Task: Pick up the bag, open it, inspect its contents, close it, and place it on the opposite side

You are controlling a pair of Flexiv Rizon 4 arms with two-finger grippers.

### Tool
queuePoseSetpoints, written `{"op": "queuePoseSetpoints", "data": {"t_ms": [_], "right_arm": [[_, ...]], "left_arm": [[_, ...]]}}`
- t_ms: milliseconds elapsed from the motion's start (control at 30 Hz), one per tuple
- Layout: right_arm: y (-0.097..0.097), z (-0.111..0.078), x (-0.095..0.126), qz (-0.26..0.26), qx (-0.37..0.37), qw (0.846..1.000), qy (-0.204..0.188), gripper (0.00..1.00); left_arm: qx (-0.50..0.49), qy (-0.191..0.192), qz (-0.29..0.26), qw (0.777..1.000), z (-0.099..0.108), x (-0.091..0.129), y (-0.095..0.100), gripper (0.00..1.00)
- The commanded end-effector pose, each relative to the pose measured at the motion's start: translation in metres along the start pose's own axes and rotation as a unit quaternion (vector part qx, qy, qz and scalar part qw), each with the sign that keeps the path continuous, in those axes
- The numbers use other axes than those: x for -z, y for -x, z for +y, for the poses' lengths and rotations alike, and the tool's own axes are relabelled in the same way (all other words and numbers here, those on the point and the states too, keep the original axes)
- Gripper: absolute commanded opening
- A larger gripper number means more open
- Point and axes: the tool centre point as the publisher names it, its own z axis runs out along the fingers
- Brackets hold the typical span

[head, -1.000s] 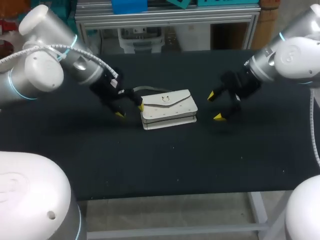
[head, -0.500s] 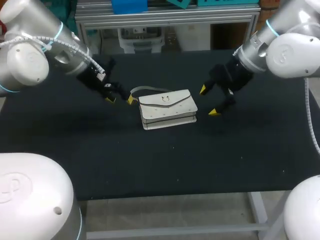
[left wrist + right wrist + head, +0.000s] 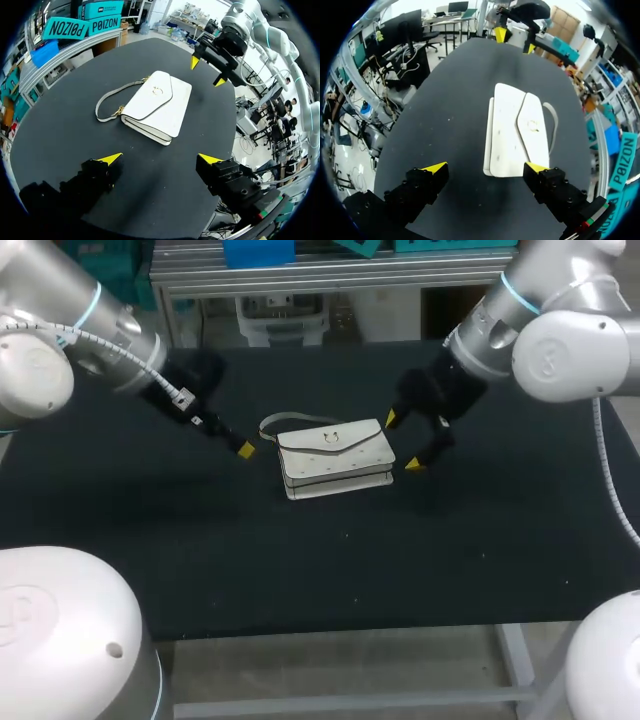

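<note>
A white flap bag lies shut and flat on the black table, its thin strap looping out at the back left. My left gripper hangs open just left of the bag, apart from it. My right gripper stands open at the bag's right end, one tip behind the bag's corner and one in front of it. In the left wrist view the bag lies ahead of my open left gripper, with the right gripper beyond it. In the right wrist view the bag lies just ahead of my open right gripper.
The black table top spreads wide on all sides of the bag, with its front edge near me. Nothing else stands on it.
My left gripper has drawn back from the bag's left end and risen. My right gripper has moved left, closer to the bag's right end. The bag has not moved.
</note>
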Motion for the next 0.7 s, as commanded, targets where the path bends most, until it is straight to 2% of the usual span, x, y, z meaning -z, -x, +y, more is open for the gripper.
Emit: {"op": "queuePoseSetpoints", "data": {"t_ms": [33,100,267,367,433,700], "right_arm": [[0.007,0.006,-0.01,0.004,0.002,1.0,-0.026,1.0],[0.008,0.006,-0.014,0.002,0.008,1.0,-0.031,1.0],[0.012,0.007,-0.02,-0.02,0.002,0.998,-0.058,1.0],[0.013,0.007,-0.023,-0.036,0.002,0.997,-0.068,1.0],[0.013,0.007,-0.026,-0.048,0.001,0.995,-0.083,1.0],[0.014,0.006,-0.028,-0.054,-0.009,0.994,-0.091,1.0]], "left_arm": [[0.0,0.003,0.002,1.0,-0.002,-0.001,0.002,1.0],[-0.024,-0.002,-0.027,0.999,-0.002,-0.002,0.004,1.0],[-0.115,-0.006,-0.045,0.992,-0.01,-0.014,0.006,1.0],[-0.184,-0.005,-0.031,0.983,-0.015,-0.019,0.004,1.0],[-0.25,0.0,-0.01,0.968,-0.015,-0.021,0.002,1.0],[-0.25,0.0,-0.01,0.968,-0.015,-0.021,0.002,1.0]]}}
